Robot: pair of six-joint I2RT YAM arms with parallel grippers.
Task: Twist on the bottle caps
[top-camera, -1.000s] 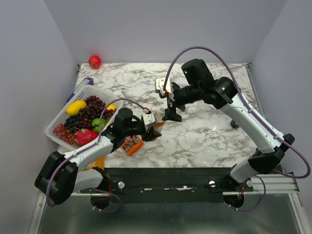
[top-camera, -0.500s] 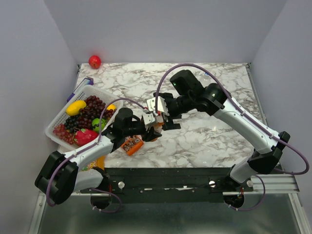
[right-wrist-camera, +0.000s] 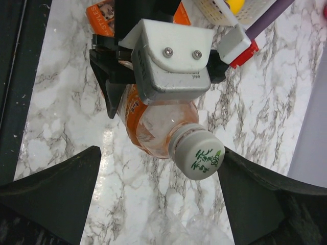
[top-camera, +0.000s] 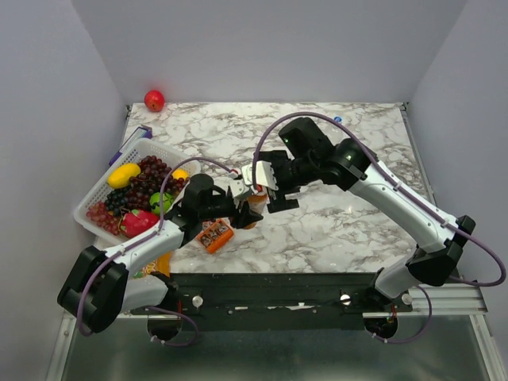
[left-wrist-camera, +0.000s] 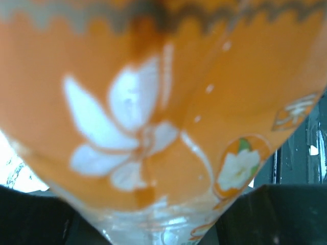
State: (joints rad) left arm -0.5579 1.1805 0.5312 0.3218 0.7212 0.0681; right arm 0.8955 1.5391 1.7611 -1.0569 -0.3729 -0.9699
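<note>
The orange-labelled bottle (top-camera: 248, 211) is held tilted above the near table, my left gripper (top-camera: 238, 205) shut on its body. Its flowered orange label (left-wrist-camera: 153, 102) fills the left wrist view. In the right wrist view the bottle (right-wrist-camera: 148, 127) points its whitish cap (right-wrist-camera: 196, 152) at the camera; the cap sits on the neck. My right gripper (right-wrist-camera: 159, 153) is open, one finger on each side of the cap, which is closer to the right finger (right-wrist-camera: 265, 199). A clear bottle (right-wrist-camera: 199, 229) lies on the marble below. A small blue cap (top-camera: 337, 120) lies far back.
A white basket (top-camera: 89, 194) full of fruit stands at the left. A red apple (top-camera: 154, 100) sits in the far left corner. An orange packet (top-camera: 215, 235) lies near the front edge beside the left arm.
My right arm has moved down over the table's middle, bringing its open fingers round the bottle's cap. The left gripper has kept its hold on the bottle.
</note>
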